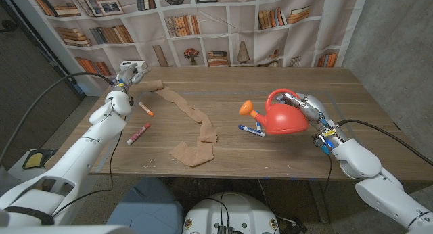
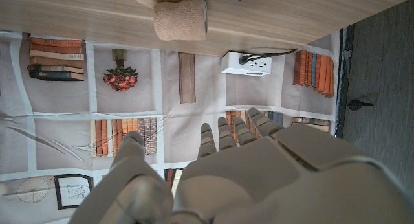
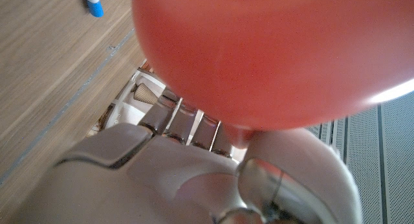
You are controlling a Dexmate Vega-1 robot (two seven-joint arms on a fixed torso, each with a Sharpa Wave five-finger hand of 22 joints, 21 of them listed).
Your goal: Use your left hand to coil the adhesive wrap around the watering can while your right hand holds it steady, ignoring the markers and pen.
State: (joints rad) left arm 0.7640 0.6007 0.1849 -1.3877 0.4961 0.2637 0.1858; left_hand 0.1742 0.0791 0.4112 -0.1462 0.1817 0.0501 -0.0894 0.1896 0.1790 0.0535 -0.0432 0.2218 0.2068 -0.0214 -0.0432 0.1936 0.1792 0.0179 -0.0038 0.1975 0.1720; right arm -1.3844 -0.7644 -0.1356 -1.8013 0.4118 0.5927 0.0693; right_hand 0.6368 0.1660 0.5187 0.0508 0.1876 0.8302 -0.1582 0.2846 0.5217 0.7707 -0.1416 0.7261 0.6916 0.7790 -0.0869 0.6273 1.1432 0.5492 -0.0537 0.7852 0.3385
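**Desk:** What's the setting in the head view?

**Operator:** A wooden table (image 1: 270, 82) before a printed bookshelf backdrop (image 1: 203, 24). My right hand (image 1: 312, 112) grips the red watering can (image 1: 284, 115) on the table's right side, spout pointing left. The tan adhesive wrap (image 1: 193, 126) lies loose across the middle, running from the far left to a bunched end near the front edge. My left hand (image 1: 130, 73) hovers at the far left, just by the wrap's far end. Two red markers (image 1: 142, 122) and two blue ones (image 1: 250, 130) lie about; I ignore them.

**Desk:** The left wrist view?

**Operator:** Left hand empty, fingers (image 2: 223, 134) apart, the wrap's end (image 2: 181, 18) beyond them.

**Desk:** Right wrist?

**Operator:** The can's red body sits against my closed hand.

**Desk:** Progress?

**Operator:** I judge the steadying done; picking up the wrap and every turn of coiling remain.
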